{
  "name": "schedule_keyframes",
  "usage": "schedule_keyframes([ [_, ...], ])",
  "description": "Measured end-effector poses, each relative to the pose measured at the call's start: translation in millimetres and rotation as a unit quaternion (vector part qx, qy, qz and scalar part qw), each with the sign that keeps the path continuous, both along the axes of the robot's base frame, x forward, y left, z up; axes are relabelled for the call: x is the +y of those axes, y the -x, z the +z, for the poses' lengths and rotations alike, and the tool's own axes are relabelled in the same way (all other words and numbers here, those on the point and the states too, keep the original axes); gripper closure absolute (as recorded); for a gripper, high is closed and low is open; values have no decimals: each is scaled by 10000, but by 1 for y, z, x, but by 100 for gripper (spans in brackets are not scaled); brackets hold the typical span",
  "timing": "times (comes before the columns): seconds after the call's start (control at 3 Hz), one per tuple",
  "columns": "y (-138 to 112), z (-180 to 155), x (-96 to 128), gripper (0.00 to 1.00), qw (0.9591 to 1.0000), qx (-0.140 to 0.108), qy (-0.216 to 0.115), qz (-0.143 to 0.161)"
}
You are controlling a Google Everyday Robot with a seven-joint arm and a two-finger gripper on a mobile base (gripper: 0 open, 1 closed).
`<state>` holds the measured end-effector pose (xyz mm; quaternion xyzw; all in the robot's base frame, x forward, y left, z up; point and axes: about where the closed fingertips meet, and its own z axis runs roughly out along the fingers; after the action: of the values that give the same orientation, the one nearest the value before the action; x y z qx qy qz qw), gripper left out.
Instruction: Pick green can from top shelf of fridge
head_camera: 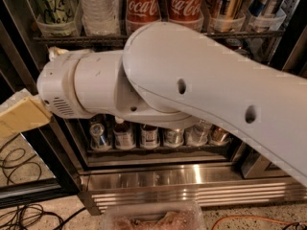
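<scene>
The green can, pale green with black scribbled lettering, stands at the far left of the top shelf, behind a clear tray front. The fridge fills the view with its steel base grille below. My gripper, beige, sticks out at the left edge of the view. It is well below and to the left of the green can and outside the shelf. My big white arm crosses the middle and hides most of the middle shelf.
A clear water bottle stands right of the green can, then two red Coca-Cola cans. More cans stand at the top right. Short bottles and cans line the lower rack. Black cables lie on the floor at left. A plastic container sits at the bottom.
</scene>
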<state>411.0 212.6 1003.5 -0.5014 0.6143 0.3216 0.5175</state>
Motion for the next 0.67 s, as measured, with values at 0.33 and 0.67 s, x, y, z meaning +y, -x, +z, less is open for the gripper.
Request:
schedule_keyframes([
  [0.33, -4, 8, 21, 0, 9988, -423, -150, -180],
  [0.67, -13, 25, 36, 0, 9940, -914, -171, -575],
])
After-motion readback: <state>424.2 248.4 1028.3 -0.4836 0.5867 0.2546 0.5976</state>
